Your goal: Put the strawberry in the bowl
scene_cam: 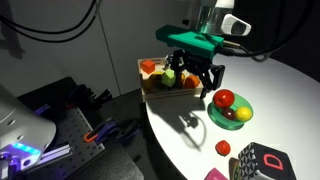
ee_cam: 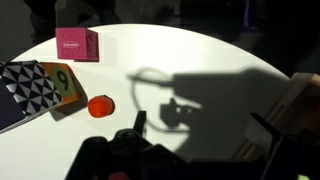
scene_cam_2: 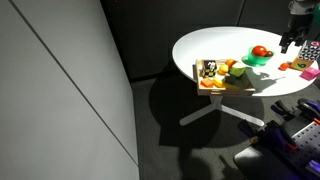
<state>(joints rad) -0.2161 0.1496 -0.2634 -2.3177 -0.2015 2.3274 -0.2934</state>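
A: What do we find in an exterior view?

B: We see the black fingers [scene_cam: 214, 74] hanging above the round white bench [scene_cam: 175, 140], spread wide with nothing between them. They are at about 10 o'clock from the shallow round bright green bowl [scene_cam: 246, 110], close to the square wooden tray [scene_cam: 155, 90] of toy fruit.

A: And the small red tapered toy strawberry [scene_cam: 223, 147]?

B: We place it on the bare bench at 6 o'clock from the bowl, near it but not touching, and well apart from the fingers. A larger round red fruit [scene_cam: 224, 98] lies inside the bowl.

A: What do we get from the exterior view taken farther back?

B: The tray [scene_cam_2: 222, 86] sits at 8 o'clock from the bowl [scene_cam_2: 250, 61], and the strawberry [scene_cam_2: 284, 66] at about 4 o'clock from it. From there we cannot tell how the fingers stand; they are too small.

A: And the wrist view?

B: The strawberry [ee_cam: 100, 106] lies alone on the white surface, at about 4 o'clock from a black-and-white patterned box [ee_cam: 25, 88]. A pink cube [ee_cam: 77, 44] stands at 11 o'clock from the strawberry. We see the dark fingers along the bottom edge and their shadow on the bench at 3 o'clock from the fruit.
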